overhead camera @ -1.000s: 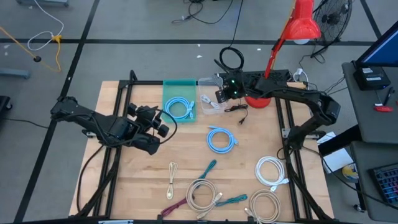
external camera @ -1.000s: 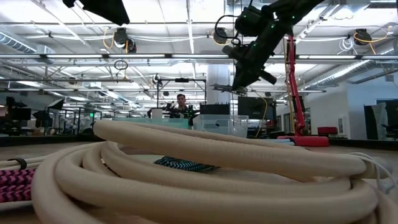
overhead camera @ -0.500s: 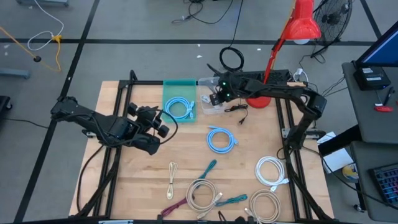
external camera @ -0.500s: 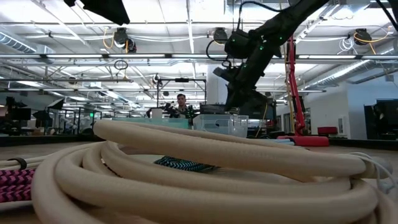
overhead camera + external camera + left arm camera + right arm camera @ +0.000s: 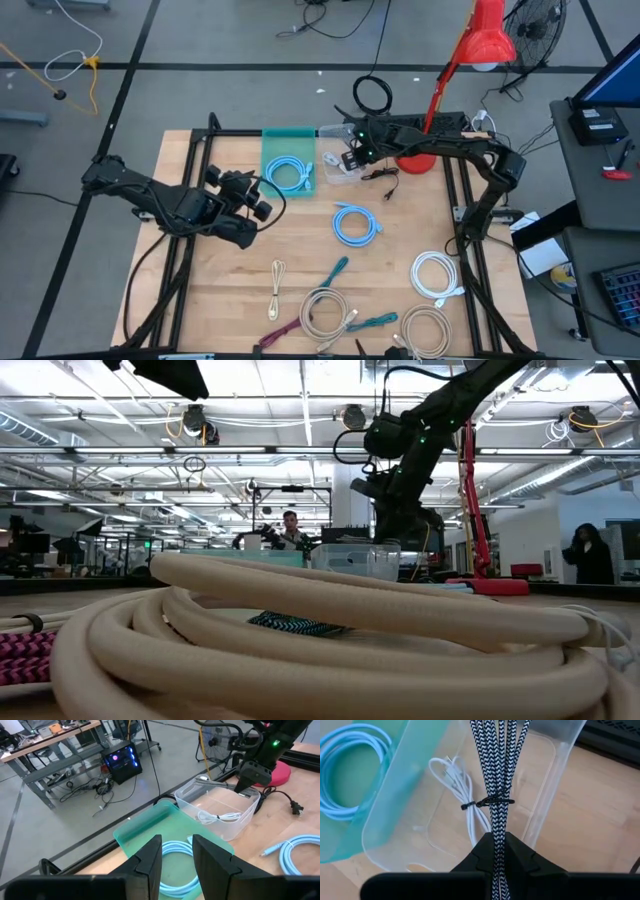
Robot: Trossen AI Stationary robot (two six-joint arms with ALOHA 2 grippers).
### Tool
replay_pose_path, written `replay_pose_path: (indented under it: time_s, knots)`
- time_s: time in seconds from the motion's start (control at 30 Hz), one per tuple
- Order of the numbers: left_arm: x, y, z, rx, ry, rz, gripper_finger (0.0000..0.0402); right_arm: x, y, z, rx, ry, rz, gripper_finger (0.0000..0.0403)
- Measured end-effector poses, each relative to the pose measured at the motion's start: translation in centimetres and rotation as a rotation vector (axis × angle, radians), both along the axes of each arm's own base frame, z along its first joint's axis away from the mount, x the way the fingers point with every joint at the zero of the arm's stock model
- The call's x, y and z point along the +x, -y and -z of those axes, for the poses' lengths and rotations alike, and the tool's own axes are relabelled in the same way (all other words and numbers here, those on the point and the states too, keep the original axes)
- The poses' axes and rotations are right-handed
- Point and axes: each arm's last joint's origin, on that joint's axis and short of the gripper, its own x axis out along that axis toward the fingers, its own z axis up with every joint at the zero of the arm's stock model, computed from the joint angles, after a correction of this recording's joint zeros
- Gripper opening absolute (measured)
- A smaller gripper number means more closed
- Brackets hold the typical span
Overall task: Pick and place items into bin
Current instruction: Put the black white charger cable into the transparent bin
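Braided cord hanging over the clear bin

Right gripper (image 5: 494, 851) is clamped on the black-and-white cord (image 5: 494, 775) above the clear bin (image 5: 385, 822); left gripper (image 5: 177, 854) sits half-open.

Matte black arms, green status light

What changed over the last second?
The right tool, shut on the black-and-white braided cord, moved lower over the clear bin. The left tool stayed beside the teal bin; the cables on the table did not move.
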Motion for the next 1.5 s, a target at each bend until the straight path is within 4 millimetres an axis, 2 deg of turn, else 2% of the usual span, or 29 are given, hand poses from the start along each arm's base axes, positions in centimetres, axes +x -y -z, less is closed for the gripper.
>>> replay_pose_path:
  time_s: [0.3, 0.7, 0.93, 1.03, 1.13, 1.37, 1.5]
  knots:
    - [0.0, 0.0, 0.0, 0.001, -0.002, 0.001, 0.0113, 0.0, 0.0, 0.0, -0.009, -0.002, -0.018, 0.0019]
    - [0.0, 0.0, 0.0, 0.001, -0.002, 0.001, 0.0113, 0.1, 0.0, 0.0, -0.02, -0.004, -0.042, 0.0127]
    - [0.0, 0.0, 0.0, 0.002, -0.004, 0.002, 0.0113, 0.5, 0.1, -0.3, -0.015, 0.062, -0.069, 0.0151]
    - [0.0, 0.0, 0.0, 0.002, -0.003, 0.002, 0.0113, 0.6, 0.1, -0.4, -0.021, 0.07, -0.076, 0.0144]
    - [0.0, 0.0, 0.0, 0.001, -0.003, 0.002, 0.0113, 0.6, 0.0, -0.4, -0.029, 0.057, -0.096, 0.012]
    - [0.0, 0.0, 0.0, 0.001, -0.002, 0.002, 0.0113, 0.9, 0.0, -0.6, -0.093, 0.057, -0.175, 0.0011]
    - [0.0, 0.0, 0.0, 0.001, 0.0, 0.001, 0.0113, 1.1, 0.1, -0.7, -0.118, 0.074, -0.19, 0.0004]
